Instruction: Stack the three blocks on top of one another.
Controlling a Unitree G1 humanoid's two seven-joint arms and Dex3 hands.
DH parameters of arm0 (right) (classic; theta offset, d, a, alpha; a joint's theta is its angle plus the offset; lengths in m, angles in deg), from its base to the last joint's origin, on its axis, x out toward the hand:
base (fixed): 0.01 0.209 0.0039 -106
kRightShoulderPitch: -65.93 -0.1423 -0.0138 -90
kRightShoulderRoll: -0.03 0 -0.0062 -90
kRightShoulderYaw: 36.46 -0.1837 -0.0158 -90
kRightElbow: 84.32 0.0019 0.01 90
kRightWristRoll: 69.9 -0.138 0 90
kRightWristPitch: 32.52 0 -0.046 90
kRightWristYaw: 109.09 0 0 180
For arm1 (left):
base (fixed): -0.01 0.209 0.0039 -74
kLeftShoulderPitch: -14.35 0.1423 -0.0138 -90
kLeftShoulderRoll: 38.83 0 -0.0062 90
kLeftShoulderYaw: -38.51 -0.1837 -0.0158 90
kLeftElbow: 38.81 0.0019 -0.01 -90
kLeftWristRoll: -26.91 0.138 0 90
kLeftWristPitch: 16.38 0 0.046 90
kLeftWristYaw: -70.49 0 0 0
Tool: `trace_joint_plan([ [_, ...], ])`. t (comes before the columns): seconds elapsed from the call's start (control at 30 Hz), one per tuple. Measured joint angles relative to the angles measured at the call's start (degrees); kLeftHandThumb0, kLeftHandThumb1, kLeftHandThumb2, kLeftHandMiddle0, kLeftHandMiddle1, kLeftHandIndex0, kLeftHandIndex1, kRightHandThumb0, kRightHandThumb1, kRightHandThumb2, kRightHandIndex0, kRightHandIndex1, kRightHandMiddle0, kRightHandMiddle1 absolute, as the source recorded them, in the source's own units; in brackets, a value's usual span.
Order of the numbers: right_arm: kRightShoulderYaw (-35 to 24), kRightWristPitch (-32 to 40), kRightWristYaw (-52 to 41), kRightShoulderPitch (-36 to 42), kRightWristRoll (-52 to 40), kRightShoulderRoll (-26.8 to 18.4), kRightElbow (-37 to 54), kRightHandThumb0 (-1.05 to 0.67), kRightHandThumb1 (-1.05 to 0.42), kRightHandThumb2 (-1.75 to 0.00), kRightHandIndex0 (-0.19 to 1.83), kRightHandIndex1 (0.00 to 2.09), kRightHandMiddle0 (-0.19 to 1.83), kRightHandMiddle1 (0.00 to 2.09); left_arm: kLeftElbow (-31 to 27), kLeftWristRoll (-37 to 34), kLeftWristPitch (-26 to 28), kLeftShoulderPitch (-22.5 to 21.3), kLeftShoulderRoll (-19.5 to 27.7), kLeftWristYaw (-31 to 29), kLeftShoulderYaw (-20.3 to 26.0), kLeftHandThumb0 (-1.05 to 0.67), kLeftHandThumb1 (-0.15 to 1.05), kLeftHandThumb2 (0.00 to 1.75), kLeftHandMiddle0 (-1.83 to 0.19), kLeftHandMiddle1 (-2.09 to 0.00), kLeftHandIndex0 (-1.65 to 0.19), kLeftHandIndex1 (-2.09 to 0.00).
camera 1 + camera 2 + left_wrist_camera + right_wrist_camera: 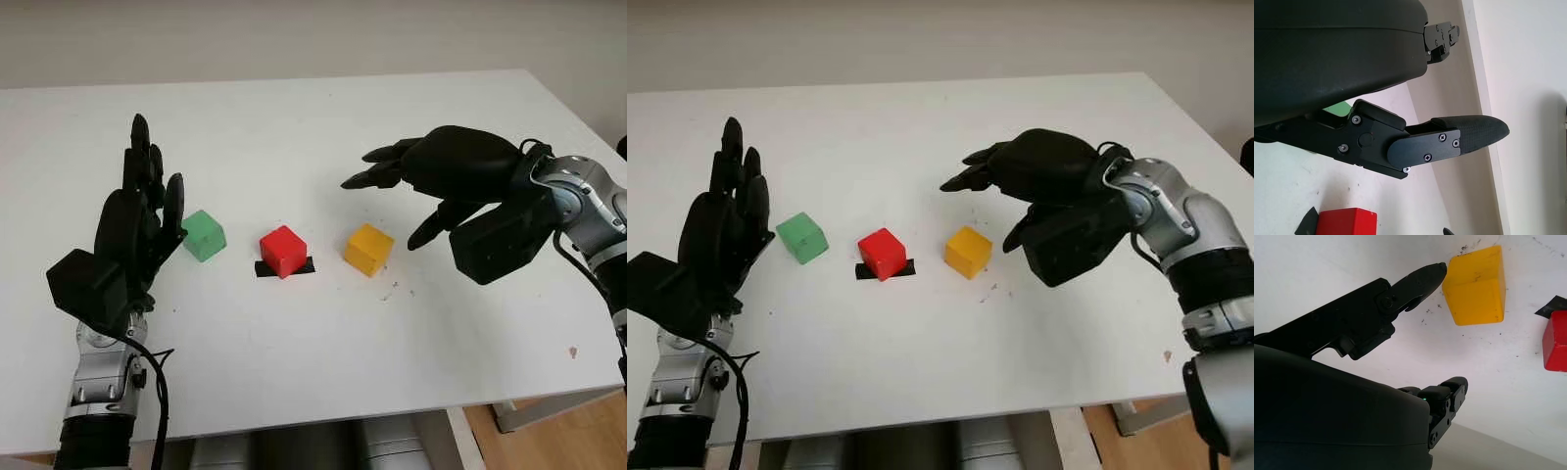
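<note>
Nearest, at the left edge of the white desk (294, 372), the left hand (132, 230) stands upright above the surface, palm facing the blocks, released and holding nothing. Just to its right sits the green block (204, 235), close beside the hand's thumb but not gripped; in the left wrist view a sliver of green (1337, 108) shows behind the hand's shell.

The three blocks lie in a row across the middle of the desk, each apart from the next, none stacked. Right of the green one is the red block (283, 251), resting on a small patch of black tape (306, 266). Right of that is the yellow block (368, 248), turned slightly so a corner faces near.

On the right, the right hand (421, 186) hovers above the desk just right of and beyond the yellow block, released and holding nothing. Its fingers (377, 166) reach left past the far side of that block, and its thumb (1418, 279) points down near the block's right edge. The thumb tip does not touch the block. A few dark specks mark the desk near the yellow block.
</note>
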Motion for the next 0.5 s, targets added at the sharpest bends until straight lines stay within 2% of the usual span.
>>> trace_joint_plan([
  [0.5, 4.3, -2.9, 10.1, 0.0, 5.2, 2.0, -6.4, -0.62, -0.82, -0.06, 0.24, 0.06, 0.52, 0.12, -0.1, 0.6, 0.1, 0.0, 0.4, 0.1, 0.0, -0.78, 1.05, 0.60, 0.16, -0.06, 0.18, -0.05],
])
